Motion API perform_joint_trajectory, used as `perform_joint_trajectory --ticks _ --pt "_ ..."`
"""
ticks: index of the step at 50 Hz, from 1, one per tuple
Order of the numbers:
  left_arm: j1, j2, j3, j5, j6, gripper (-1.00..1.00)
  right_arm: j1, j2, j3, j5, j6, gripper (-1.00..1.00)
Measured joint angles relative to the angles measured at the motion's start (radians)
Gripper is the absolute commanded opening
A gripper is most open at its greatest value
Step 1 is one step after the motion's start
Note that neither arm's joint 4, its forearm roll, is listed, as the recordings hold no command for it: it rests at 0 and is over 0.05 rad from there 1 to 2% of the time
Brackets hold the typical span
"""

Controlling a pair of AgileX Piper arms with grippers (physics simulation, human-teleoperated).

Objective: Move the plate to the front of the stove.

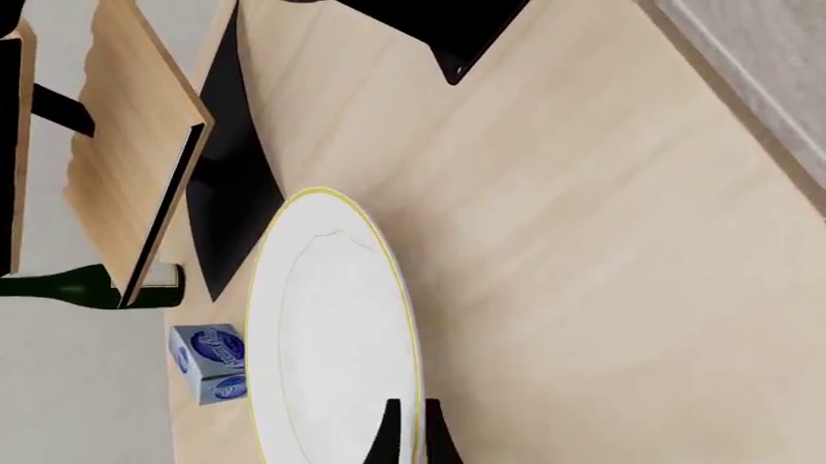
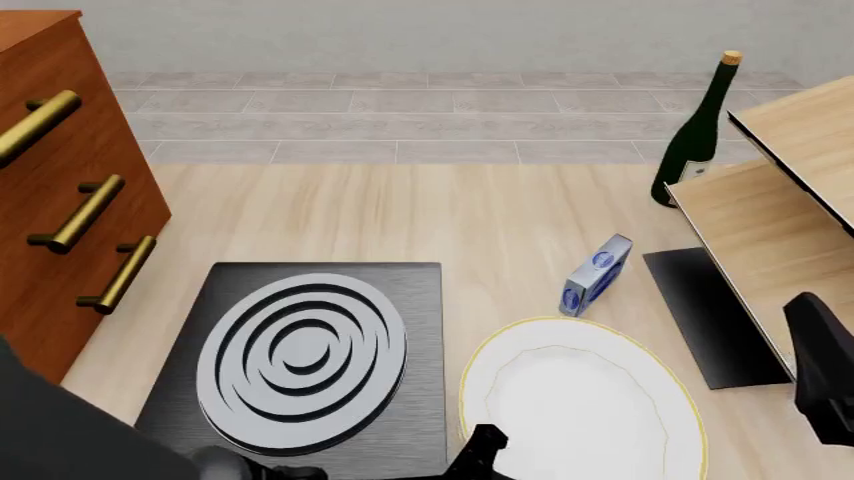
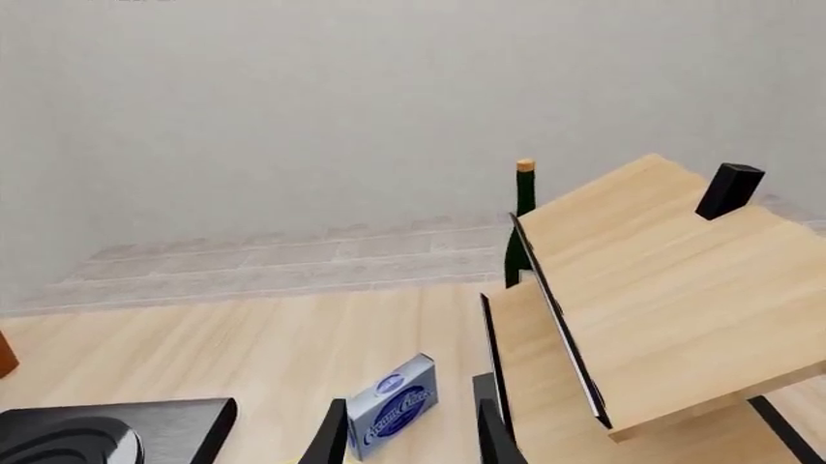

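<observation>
Light wood tabletop (image 2: 400, 220), grey tiled floor behind, brown drawer unit (image 2: 67, 170) on the left side. Our plate (image 2: 587, 400) lies flat on the table just right of the stove (image 2: 314, 350), near edge to near edge, not touching as far as we can tell. Blue box (image 2: 597, 275) sits just beyond the plate, black mat (image 2: 707, 310) to its right under the wooden shelf (image 2: 787, 220), green bottle (image 2: 697, 130) behind.

Left gripper (image 1: 406, 430) is at the plate's near rim, jaws a narrow gap apart straddling the rim edge; we can't tell if they're actually pinching it. Right gripper (image 3: 410, 430) is up in the air, jaws spread, holding nothing, pointed past the box.

Handling, our read: plate is rigid, thin, smooth glaze, likely slippery and breakable. Only viable hold is the rim, one finger under, one over. A rim pinch leaves it cantilevered, so we expect sag or slip; dragging low seems safer than lifting high.
</observation>
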Motion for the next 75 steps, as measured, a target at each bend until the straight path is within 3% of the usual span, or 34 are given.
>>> perform_joint_trajectory --ticks 28,75 --pt "-0.022 -0.02 -0.009 0.018 -0.006 -1.0 -0.005 -0.001 -0.009 0.002 0.005 1.0" --pt "-0.04 -0.29 0.073 0.103 0.082 -1.0 -0.028 -0.001 -0.053 0.017 0.028 1.0"
